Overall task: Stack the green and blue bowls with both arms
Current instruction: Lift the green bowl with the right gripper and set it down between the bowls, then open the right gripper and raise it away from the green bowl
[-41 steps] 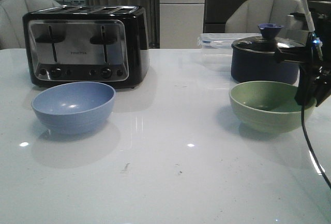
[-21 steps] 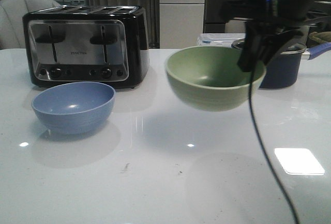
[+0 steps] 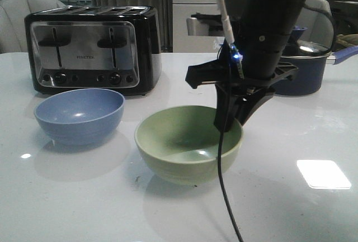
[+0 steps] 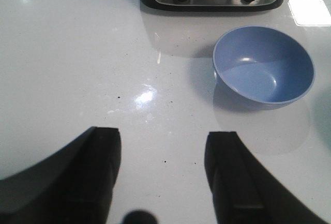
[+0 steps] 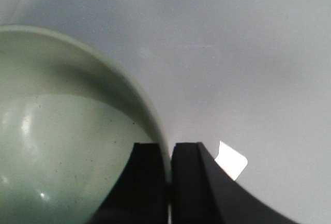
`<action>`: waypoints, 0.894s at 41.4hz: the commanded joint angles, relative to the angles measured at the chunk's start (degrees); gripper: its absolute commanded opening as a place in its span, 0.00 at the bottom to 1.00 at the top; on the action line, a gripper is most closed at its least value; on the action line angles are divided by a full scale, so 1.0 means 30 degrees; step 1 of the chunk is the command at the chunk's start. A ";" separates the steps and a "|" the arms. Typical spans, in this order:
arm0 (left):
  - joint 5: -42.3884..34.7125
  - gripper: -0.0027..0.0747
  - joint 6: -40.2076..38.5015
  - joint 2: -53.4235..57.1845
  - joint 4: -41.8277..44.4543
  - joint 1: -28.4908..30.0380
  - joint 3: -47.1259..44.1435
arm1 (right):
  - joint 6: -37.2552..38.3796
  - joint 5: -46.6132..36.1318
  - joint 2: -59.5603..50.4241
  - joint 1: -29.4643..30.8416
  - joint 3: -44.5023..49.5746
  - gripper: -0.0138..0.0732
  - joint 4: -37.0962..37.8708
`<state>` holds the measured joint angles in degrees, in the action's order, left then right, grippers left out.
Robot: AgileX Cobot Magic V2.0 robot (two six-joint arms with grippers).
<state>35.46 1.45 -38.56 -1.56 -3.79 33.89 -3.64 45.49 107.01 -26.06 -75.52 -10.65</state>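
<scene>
Glossy white worktop [image 3: 168, 208] carries everything. On it, the right tool [image 5: 169, 175] pinches the rim of the pale sage green round matte bowl [image 3: 187, 143], one finger inside, one outside. That bowl sits on the worktop just beside the periwinkle blue round matte bowl [image 3: 79, 114]. Near the blue bowl, the left tool [image 4: 163, 175] hangs spread wide, holding nothing. Behind the blue bowl stands a black and chrome toaster [image 3: 92, 48].

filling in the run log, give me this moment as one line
right gripper: shut on green bowl rim, bowl on table | left gripper: open, empty | blue bowl: by toaster, unstacked
</scene>
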 commanded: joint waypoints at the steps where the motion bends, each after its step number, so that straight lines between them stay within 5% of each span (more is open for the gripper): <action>1: -0.1471 0.58 -0.0037 -0.0090 -0.0052 -0.0125 0.0653 | -0.0179 -0.0979 -0.0747 0.0035 -0.0439 0.37 -0.0131; 9: -0.1471 0.58 -0.0037 -0.0090 -0.0052 -0.0125 0.0653 | -0.0179 -0.1088 -0.1002 0.0035 -0.0460 0.73 -0.0018; 19: -0.1471 0.58 -0.0037 -0.0090 -0.0052 -0.0125 0.0532 | -0.1260 -0.1668 -0.4453 -0.0229 0.0319 0.73 -0.0005; 37: -0.2083 0.61 0.0016 -0.0861 -0.0230 -0.0628 0.0530 | -0.2873 -0.3510 -1.5096 -0.1299 0.7847 0.73 -0.0005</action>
<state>33.67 1.45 -39.50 -1.66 -4.31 33.46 -11.36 38.36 67.30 -29.88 -53.75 -10.66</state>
